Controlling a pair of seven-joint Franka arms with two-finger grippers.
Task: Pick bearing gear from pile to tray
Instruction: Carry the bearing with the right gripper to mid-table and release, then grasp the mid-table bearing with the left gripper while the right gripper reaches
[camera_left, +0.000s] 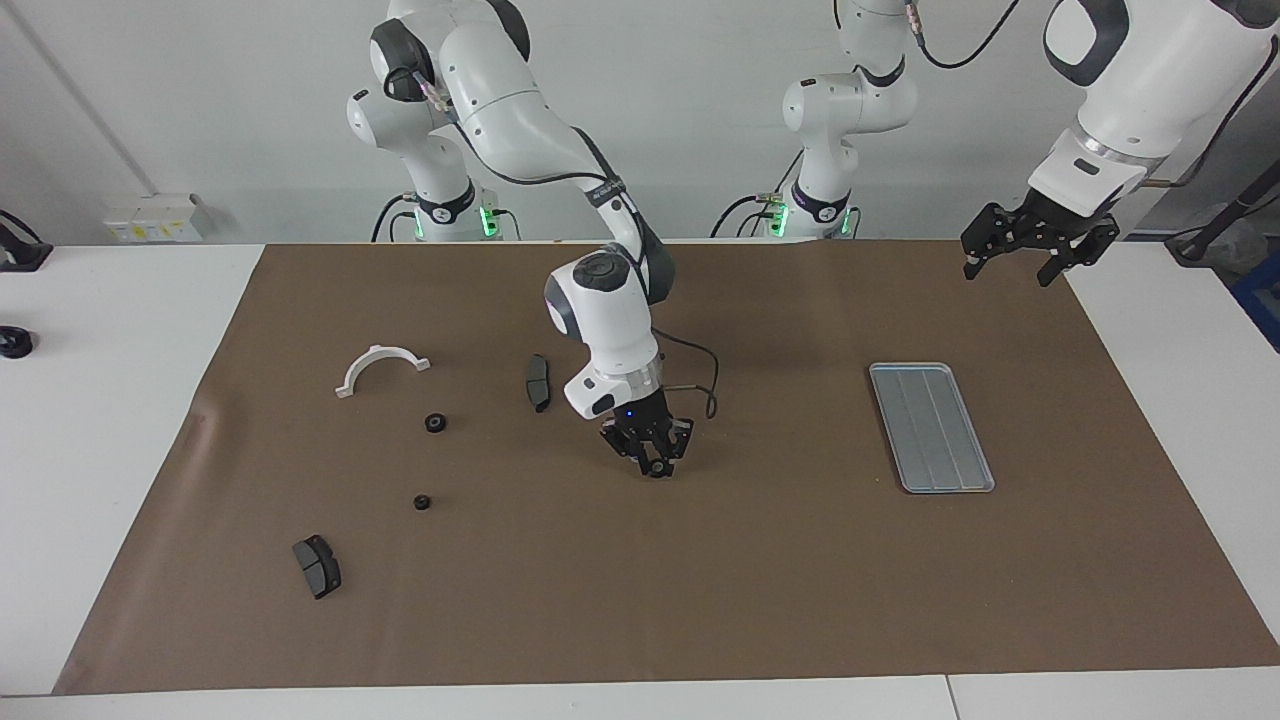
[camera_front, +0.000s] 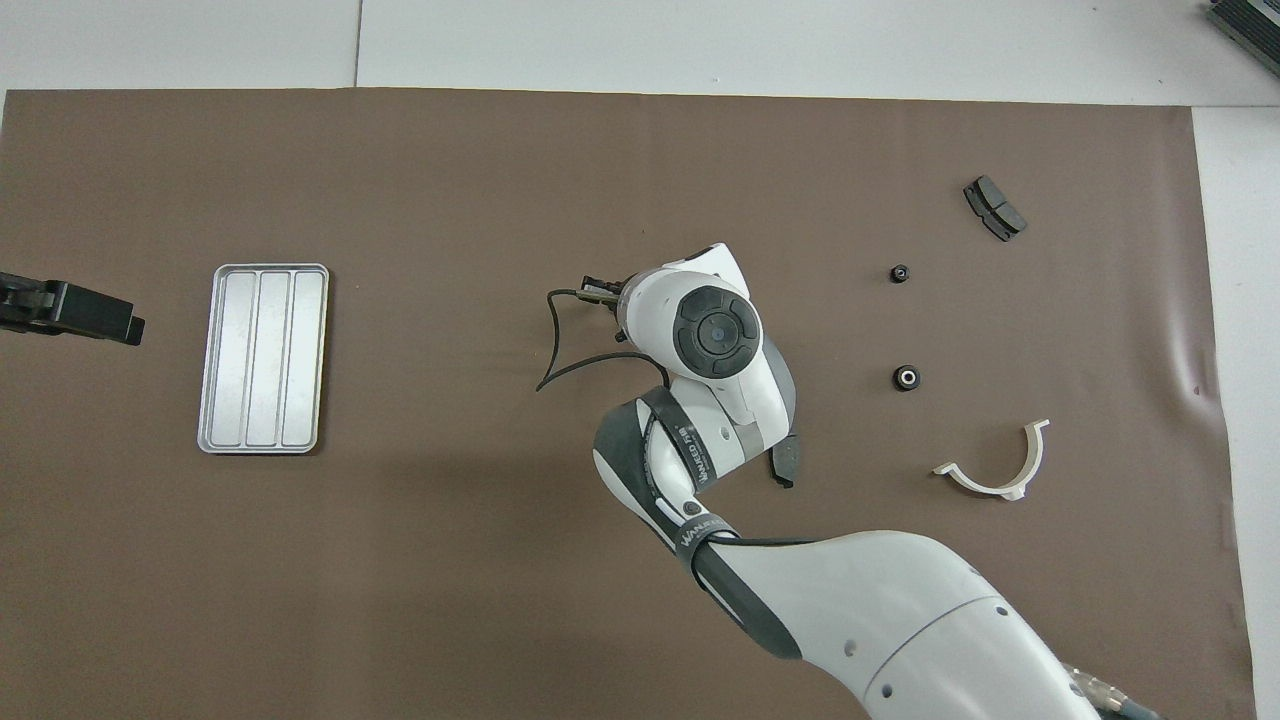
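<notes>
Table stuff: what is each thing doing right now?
Tray: flat, empty.
Gear nearer the robots: on the mat.
Gear farther from the robots: on the mat.
Brake pad nearer the robots: on the mat.
Brake pad farther from the robots: on the mat.
White bracket: on the mat.
Right gripper: low over the mat's middle.
Left gripper: jaws open, waiting in the air.
</notes>
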